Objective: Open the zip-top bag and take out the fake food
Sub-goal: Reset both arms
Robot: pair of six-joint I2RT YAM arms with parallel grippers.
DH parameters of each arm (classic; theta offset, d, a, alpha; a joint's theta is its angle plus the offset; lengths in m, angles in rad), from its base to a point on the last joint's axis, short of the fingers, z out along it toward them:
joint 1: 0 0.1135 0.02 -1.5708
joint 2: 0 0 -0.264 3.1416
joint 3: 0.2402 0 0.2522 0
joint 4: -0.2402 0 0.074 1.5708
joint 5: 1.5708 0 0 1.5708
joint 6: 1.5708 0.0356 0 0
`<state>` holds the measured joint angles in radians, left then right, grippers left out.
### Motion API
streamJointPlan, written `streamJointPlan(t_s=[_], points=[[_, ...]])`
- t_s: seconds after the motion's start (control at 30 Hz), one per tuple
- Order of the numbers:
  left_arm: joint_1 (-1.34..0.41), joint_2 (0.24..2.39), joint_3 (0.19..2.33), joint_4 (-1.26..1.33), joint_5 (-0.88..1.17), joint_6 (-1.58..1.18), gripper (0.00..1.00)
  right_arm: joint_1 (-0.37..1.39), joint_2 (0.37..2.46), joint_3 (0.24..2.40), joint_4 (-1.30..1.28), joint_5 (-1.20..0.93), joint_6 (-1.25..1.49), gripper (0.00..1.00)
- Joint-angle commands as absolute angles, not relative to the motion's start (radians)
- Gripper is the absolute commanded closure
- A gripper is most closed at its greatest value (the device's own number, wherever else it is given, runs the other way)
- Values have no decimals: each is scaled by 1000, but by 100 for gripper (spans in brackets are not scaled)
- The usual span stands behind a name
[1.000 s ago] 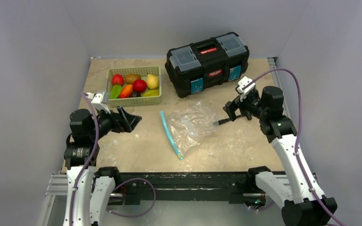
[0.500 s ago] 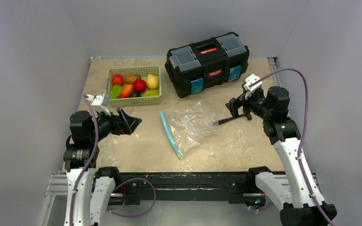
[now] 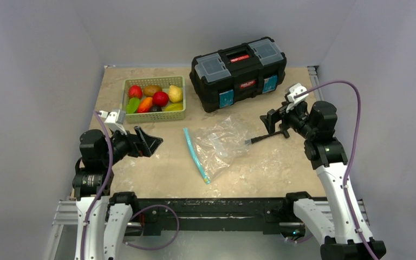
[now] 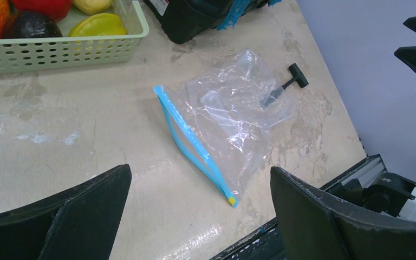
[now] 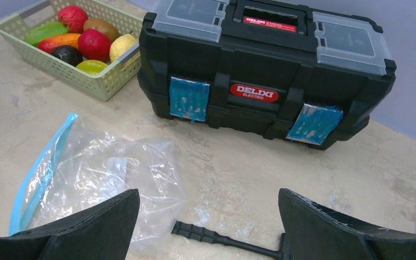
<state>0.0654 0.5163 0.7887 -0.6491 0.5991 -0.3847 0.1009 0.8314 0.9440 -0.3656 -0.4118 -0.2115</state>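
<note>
Counting across the table (image 3: 141,168): one bag (image 3: 219,145), one basket (image 3: 154,115), one toolbox (image 3: 238,70), one hammer (image 3: 264,136) and eight pieces of fake food (image 3: 160,98).

The bag lies flat and crinkled at mid-table. Its blue zip strip (image 3: 195,154) runs down its left edge, slanting toward the near side. Whether the zip is sealed cannot be told.

All eight food pieces sit in the basket at the far left, well apart from the bag: two red, one brown, one yellow, one green, one orange, one dark and one yellow-green.

The toolbox stands shut at the far side, right of the basket. The hammer lies at the bag's right edge, one end meeting the plastic; over or under it cannot be told.

The left arm is folded low at the left. The left gripper (image 3: 149,142) points right toward the bag with its jaws spread wide, holding nothing. The right arm rises at the right. The right gripper (image 3: 275,122) aims left and down above the hammer, its jaws also wide and holding nothing.
</note>
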Motion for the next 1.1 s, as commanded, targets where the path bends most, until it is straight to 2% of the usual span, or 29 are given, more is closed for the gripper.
streamJointPlan(t_s=[0.0,1.07], points=[[73,511,800,-644,603,-389,0,89,810,938,-309,-414,-167,1],[74,499,795,-656,565,-354,0,62,802,917,-301,-487,-186,1]])
